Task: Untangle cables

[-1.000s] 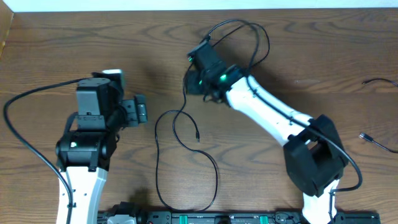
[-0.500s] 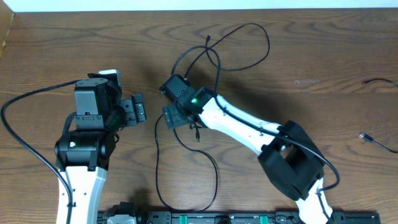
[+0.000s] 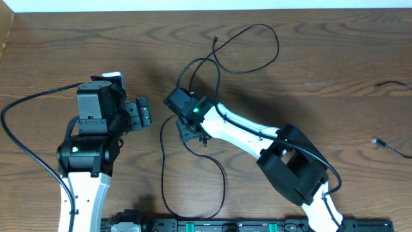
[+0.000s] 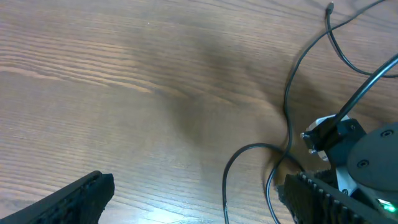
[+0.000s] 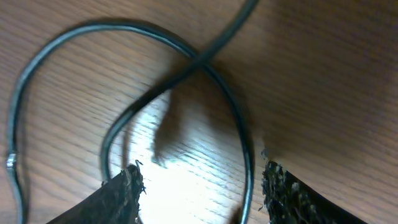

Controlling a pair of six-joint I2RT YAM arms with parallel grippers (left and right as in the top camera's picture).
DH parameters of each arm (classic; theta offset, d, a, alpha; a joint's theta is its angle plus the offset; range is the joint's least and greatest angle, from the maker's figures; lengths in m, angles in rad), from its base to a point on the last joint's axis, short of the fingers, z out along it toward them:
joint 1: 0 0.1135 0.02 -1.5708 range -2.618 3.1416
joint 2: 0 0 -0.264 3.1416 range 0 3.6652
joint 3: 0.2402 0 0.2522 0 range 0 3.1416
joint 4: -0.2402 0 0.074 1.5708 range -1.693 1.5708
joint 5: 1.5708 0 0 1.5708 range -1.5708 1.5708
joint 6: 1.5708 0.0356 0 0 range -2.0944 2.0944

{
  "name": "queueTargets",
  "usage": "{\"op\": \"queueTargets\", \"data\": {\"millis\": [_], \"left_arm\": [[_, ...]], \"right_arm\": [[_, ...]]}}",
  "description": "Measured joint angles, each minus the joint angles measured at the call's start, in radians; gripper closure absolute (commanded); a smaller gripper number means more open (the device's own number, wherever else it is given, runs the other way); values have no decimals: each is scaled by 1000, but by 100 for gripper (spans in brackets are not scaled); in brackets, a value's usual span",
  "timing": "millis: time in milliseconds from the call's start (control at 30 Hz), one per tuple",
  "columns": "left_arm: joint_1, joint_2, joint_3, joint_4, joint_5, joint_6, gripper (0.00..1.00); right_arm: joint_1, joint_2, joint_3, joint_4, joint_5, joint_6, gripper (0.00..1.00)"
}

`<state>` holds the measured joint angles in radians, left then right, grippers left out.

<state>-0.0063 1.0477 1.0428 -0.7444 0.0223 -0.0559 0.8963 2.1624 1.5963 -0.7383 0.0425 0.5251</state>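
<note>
Overall, the wooden bench (image 3: 335, 58) carries both arms and the cables. The right arm (image 3: 238, 132) extends diagonally to the bench middle and holds the right tool (image 5: 199, 180) low over a crossing loop of the long black cable (image 3: 161, 167). This cable forms one loop beyond the right tool, passes under it, then sweeps in a large loop on its near side. The left arm (image 3: 87, 151) stands to the left of the right tool, apart from the cable. A second black cable (image 3: 393, 84) lies well to the right of the right tool, at the bench edge. Right tool: fingers spread, one strand between them, not clamped. Left tool (image 4: 199, 186): fingers spread wide, nothing between them. The small plug end (image 3: 214, 40) lies beyond the right tool
</note>
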Motion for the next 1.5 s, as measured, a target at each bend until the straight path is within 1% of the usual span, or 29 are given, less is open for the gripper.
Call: {"op": "queueTargets", "data": {"millis": [167, 200, 233, 267, 300, 333, 367, 400, 433, 533, 667, 767, 867, 900, 933, 967, 1033, 1067, 1200, 1267, 1300, 1367, 1500], "left_arm": [[0, 0, 0, 0, 0, 0, 8], [0, 0, 0, 0, 0, 0, 7], [0, 0, 0, 0, 0, 0, 8], [0, 0, 0, 0, 0, 0, 8], [0, 0, 0, 0, 0, 0, 7], [0, 0, 0, 0, 0, 0, 8], [0, 0, 0, 0, 0, 0, 8], [0, 0, 0, 0, 0, 0, 8], [0, 0, 0, 0, 0, 0, 8], [0, 0, 0, 0, 0, 0, 8], [0, 0, 0, -1, 0, 0, 8], [0, 0, 0, 0, -1, 0, 8], [0, 0, 0, -1, -2, 0, 8], [0, 0, 0, -1, -2, 0, 8], [0, 0, 0, -1, -2, 0, 7], [0, 0, 0, -1, -3, 0, 8], [0, 0, 0, -1, -2, 0, 8], [0, 0, 0, -2, -3, 0, 8], [0, 0, 0, -3, -3, 0, 7], [0, 0, 0, -3, -3, 0, 7], [0, 1, 0, -4, -2, 0, 8], [0, 2, 0, -3, -3, 0, 8], [0, 2, 0, -3, -3, 0, 7]], "right_arm": [[1, -1, -54, 40, 19, -11, 41], [3, -1, -57, 48, 26, -14, 46], [4, -2, -61, 51, 32, -16, 49], [5, -3, -63, 53, 35, -23, 54], [5, -4, -68, 56, 41, -29, 57], [5, -6, -73, 62, 47, -42, 66], [5, -7, -77, 64, 54, -54, 82], [5, -11, -83, 69, 58, -84, 92], [5, -11, -84, 74, 63, -98, 99], [11, -11, -87, 80, 116, -163, 99], [-8, -11, -107, 92, 309, -267, 99], [-73, -3, -117, 134, 431, -397, 99], [-146, 0, -120, 190, 534, -497, 99], [-187, 3, -122, 246, 627, -532, 99], [-206, 4, -123, 276, 669, -542, 99], [-252, 6, -124, 375, 787, -590, 99], [-306, 6, -120, 470, 904, -654, 99], [-348, 7, -112, 559, 967, -719, 99], [-431, 11, -34, 758, 1087, -861, 99], [-467, 11, 46, 860, 1143, -934, 99], [-477, 11, 104, 895, 1170, -971, 99], [-480, 11, 167, 907, 1188, -999, 99], [-470, 11, 257, 909, 1188, -1026, 99]]}}
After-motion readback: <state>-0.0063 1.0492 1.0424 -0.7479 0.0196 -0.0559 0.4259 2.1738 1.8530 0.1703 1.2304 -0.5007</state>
